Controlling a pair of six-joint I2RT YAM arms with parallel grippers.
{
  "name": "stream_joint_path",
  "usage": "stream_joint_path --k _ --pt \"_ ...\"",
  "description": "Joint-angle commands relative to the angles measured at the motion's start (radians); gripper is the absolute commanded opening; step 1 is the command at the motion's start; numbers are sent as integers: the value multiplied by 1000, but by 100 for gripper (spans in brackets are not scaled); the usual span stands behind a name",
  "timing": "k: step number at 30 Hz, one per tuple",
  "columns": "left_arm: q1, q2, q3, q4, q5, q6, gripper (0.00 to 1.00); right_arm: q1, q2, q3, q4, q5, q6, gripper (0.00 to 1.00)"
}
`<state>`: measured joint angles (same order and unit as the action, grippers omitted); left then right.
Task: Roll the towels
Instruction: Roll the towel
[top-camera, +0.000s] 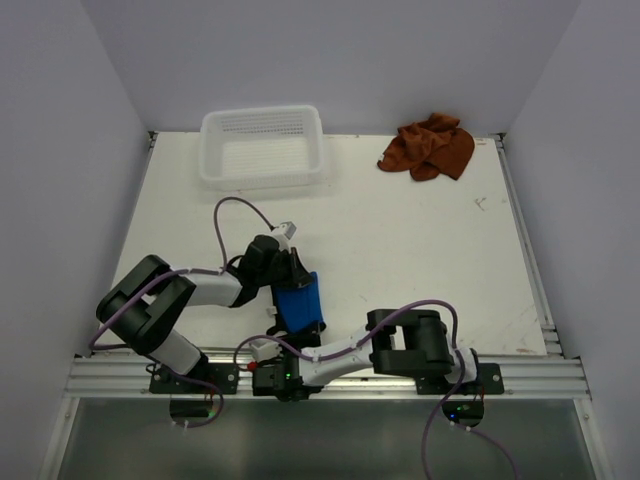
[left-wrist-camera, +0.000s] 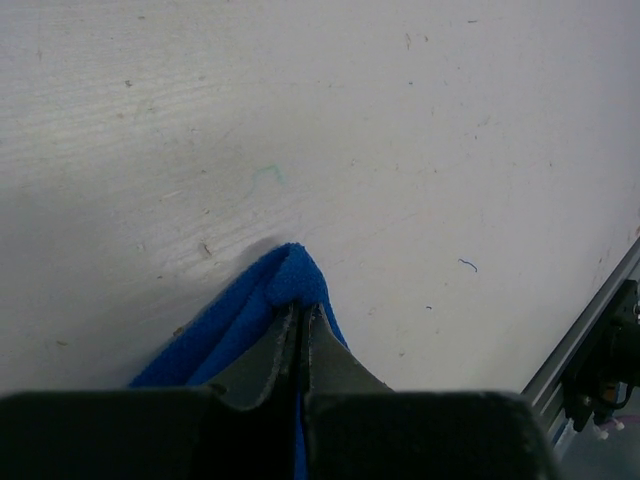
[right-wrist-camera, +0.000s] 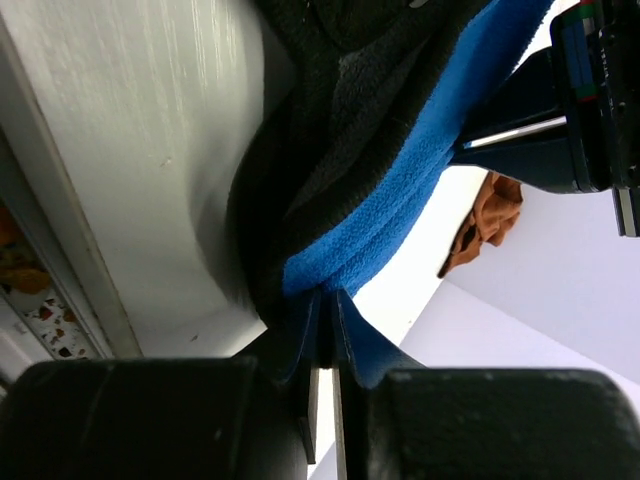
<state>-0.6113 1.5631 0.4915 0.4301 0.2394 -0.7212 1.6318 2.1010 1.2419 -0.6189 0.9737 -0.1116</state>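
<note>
- The blue towel (top-camera: 298, 303) sits well nearer the arms' bases than the white basket (top-camera: 212, 160) and slightly to the basket's right. It is folded into a narrow, fairly flat strip between the two arms, lying on the tabletop (top-camera: 420, 260).
- The left jaws are pinched fully together on one corner of it. The left wrist view shows a small blue peak poking out past the tips, with bare tabletop beyond.
- The right jaws are likewise closed tight on a blue edge, and the cloth lies in folds above them in the right wrist view.
- The rust-brown towel (top-camera: 428, 147) lies crumpled well to the right of the basket, about level with it, with neither arm near it.
- The step in hand looks like straightening the blue towel ahead of rolling. I cannot tell from the top view whether any turns have been made, as the arms cover much of the cloth.
- To do it well, draw the two held points apart until the edge between them runs taut. Then smooth the cloth so it lies flat toward the basket, and only then begin turning.
- Both grips look shallow, near the very edge, so pull gently; a sharp tug could slip the corner out.
- Move both ends evenly so the roll comes out straight rather than cone-shaped.
</note>
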Motion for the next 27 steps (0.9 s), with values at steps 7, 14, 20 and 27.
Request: stream_joint_path --k 7,14,20,27 --pt "41 -2 -80 113 -203 51 0 24 -58 34 30 -194 203 18" --pt "41 15 -110 144 -210 57 0 -55 -255 -90 117 -283 285 34" --pt "39 40 -122 180 -206 62 0 -118 -409 -196 214 -384 320 37" --pt "41 52 -140 208 -196 60 0 -207 -608 -331 338 -532 375 38"
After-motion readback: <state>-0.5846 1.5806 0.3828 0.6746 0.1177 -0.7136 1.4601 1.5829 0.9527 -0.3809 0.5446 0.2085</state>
